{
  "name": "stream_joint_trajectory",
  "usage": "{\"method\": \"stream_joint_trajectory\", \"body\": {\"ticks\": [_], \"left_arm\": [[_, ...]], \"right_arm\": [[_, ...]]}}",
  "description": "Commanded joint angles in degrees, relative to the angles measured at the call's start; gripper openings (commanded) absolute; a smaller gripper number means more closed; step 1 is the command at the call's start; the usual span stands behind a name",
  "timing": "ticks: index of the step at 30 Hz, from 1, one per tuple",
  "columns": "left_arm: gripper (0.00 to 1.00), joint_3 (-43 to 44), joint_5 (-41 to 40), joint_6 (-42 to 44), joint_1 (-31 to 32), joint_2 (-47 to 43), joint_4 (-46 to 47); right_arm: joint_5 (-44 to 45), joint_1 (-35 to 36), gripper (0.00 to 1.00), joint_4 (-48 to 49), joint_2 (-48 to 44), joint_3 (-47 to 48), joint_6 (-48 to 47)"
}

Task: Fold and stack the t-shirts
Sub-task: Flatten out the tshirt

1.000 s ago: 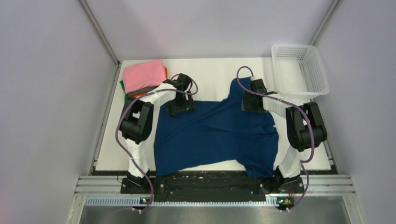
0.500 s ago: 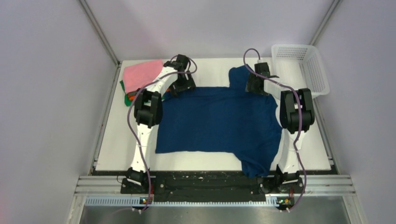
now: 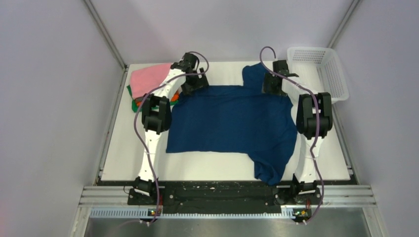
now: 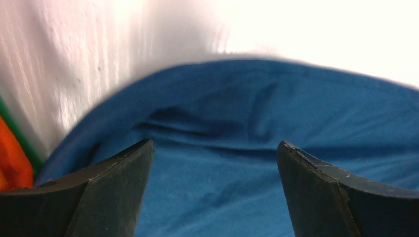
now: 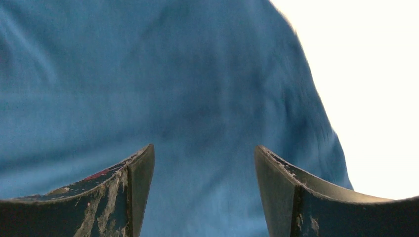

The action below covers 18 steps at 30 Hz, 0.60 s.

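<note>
The navy blue t-shirt (image 3: 230,123) lies spread on the white table, with one sleeve at the far side (image 3: 253,75) and one hanging toward the near edge (image 3: 269,170). No chest print shows. My left gripper (image 3: 192,85) is over the shirt's far left corner. In the left wrist view (image 4: 215,148) its jaws stand wide apart with blue cloth (image 4: 237,128) beneath them. My right gripper (image 3: 273,87) is over the far right part. In the right wrist view (image 5: 203,150) it is open over blue cloth (image 5: 163,89). A folded pink t-shirt (image 3: 147,79) tops a stack at the far left.
Orange and green folded cloth (image 3: 135,104) shows under the pink one, and also at the left edge of the left wrist view (image 4: 10,160). A white mesh basket (image 3: 323,74) stands at the far right. Grey walls close in the table on both sides.
Both arms have reached farther toward the back of the table. The navy shirt's far edge has gone with them, and the shirt now lies flatter and more spread.
</note>
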State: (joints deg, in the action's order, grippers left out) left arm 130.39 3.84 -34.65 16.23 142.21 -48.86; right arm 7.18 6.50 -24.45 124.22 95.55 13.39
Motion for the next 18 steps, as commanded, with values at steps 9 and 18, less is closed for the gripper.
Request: {"method": "stream_joint_trajectory", "body": {"ticks": [9,18], "left_arm": [[0.99,-46.2,0.3,-1.3,10.2,-39.4,8.6],[0.99,-69.1,-0.6,-4.0,10.7,-46.8,16.8]], "right_arm": [[-2.8,16.2,0.72,-5.1,-46.3,-41.5,13.3],[0.4,21.5,0.71,-3.4,-46.9,-53.9,18.5]]}}
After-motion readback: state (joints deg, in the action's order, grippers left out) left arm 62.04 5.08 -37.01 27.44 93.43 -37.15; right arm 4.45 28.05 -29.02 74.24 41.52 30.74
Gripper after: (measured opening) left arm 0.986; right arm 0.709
